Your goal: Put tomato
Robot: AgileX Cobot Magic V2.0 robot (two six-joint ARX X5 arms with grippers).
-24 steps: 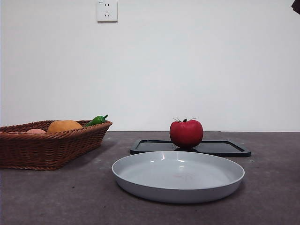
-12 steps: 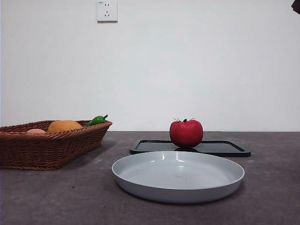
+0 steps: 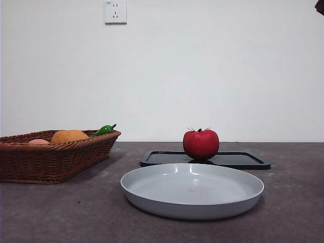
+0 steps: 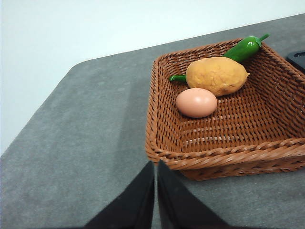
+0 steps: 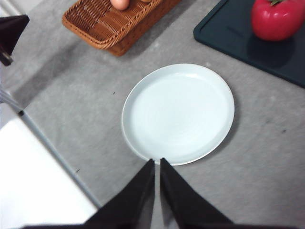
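Right gripper, right wrist view: jaws pressed nearly together, holding nothing, hanging above the near rim of the pale grey plate. Tomato sits on the dark tray, well apart from the jaws. Corner of the wicker basket beyond the plate. Plate smooth, shallow, round; tray matte, flat, low-lipped.

Left wrist view: left gripper also closed to a slit, empty, poised over the table just outside the basket rim. Inside: a lumpy orange-tan fruit, a smooth egg, a glossy green chili. Weave coarse; tabletop felt-like grey.

Front view: tomato upright on the tray behind the plate; only a dark arm tip at the top corner.

Risks, as judged: glossy round skin may slip from narrow jaws or roll off the tray if nudged. Jaws must open first. A low approach could clip the plate's rim.
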